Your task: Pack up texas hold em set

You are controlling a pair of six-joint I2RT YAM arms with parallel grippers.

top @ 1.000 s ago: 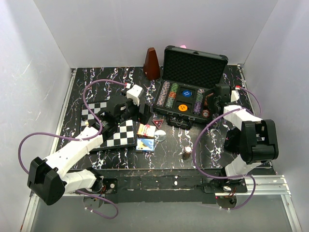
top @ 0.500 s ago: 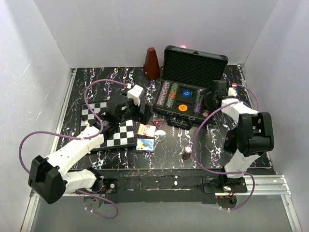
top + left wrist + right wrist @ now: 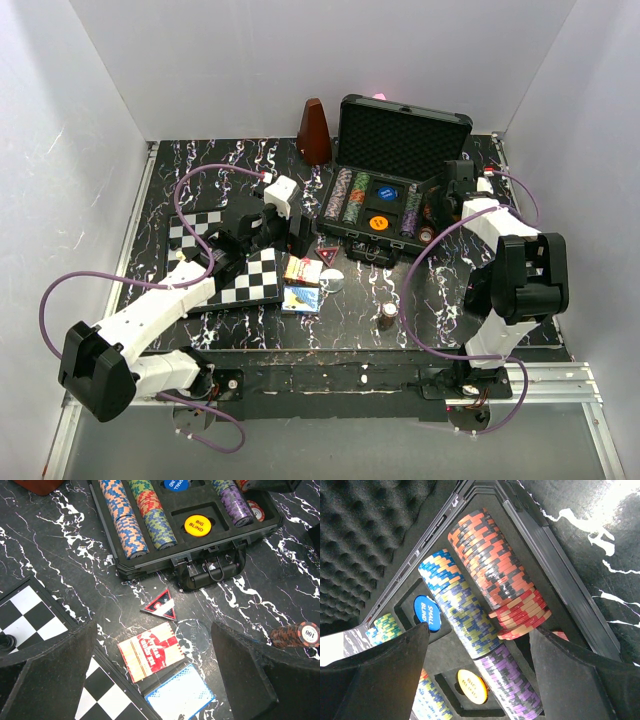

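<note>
The black case (image 3: 352, 237) lies open at the back of the table, its egg-crate foam lid (image 3: 403, 140) upright. Rows of striped chips (image 3: 465, 615) fill it, with a blue button (image 3: 427, 613) and an orange button (image 3: 471, 685). My right gripper (image 3: 480, 665) is open and empty, over the chip rows at the case's right end (image 3: 440, 205). My left gripper (image 3: 152, 672) is open and empty above a red card box (image 3: 150, 651) and a blue card box (image 3: 180, 695) lying on the table in front of the case.
A red triangle piece (image 3: 160, 606) and a clear round disc (image 3: 192, 635) lie near the case handle. A brown chip stack (image 3: 388, 314) stands at front right. The chessboard (image 3: 250, 275) lies left, and a brown metronome (image 3: 314, 130) stands left of the case's lid.
My right gripper has turned a little at the case's right end. The left arm has not moved.
</note>
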